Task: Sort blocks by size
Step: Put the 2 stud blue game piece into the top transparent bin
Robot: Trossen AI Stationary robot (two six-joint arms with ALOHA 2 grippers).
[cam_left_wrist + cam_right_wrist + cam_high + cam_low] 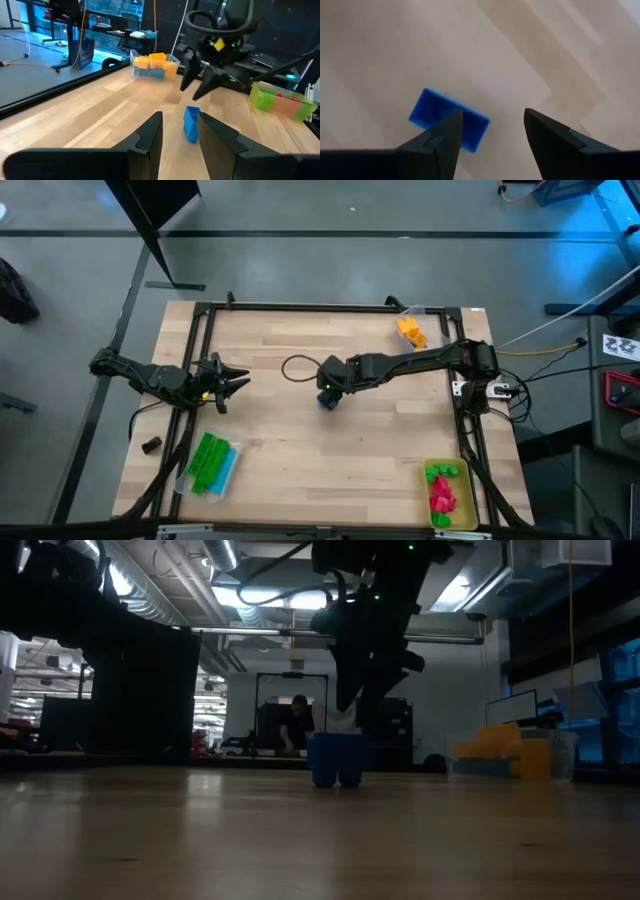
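One blue block (pixel 327 401) left mid-table, others look binned. Right gripper (pixel 328 385) hovers just above it, fingers apart, empty and off-centre, so it needs lining up before lowering. Left gripper (pixel 232 380) waits half-open, empty, at the left edge.

From overhead, the right end effector (pixel 330 388) covers most of the blue block (pixel 327 402), leaving only a sliver at its 6 o'clock. In the right wrist view, a dark finger (pixel 442 141) cuts off the block's near corner, its studs hidden underneath. The bricks in the yellow tray (pixel 468 505) and the clear tray (pixel 226 470) are too small to count overhead. A distant person (pixel 297 725) is an unreadable silhouette.
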